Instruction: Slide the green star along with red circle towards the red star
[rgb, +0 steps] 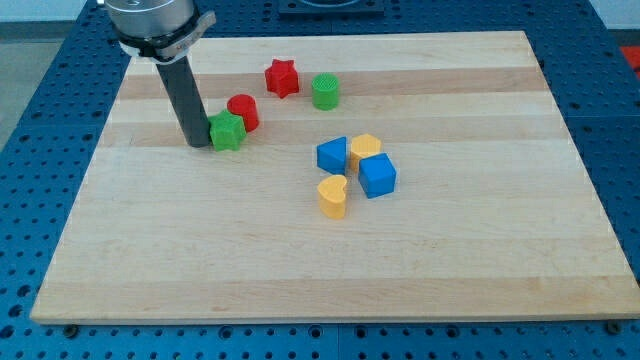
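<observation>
The green star (228, 131) sits at the board's upper left, touching the red circle (243, 111) just up and right of it. The red star (282, 77) lies further up and right, apart from the red circle. My tip (199, 143) rests on the board against the green star's left side. The dark rod rises from it toward the view's top left.
A green circle (325, 91) stands right of the red star. Near the middle lie a blue block (332, 154), a yellow block (365, 147), a blue cube (377, 175) and a yellow heart (332, 196). The wooden board (480, 250) sits on a blue perforated table.
</observation>
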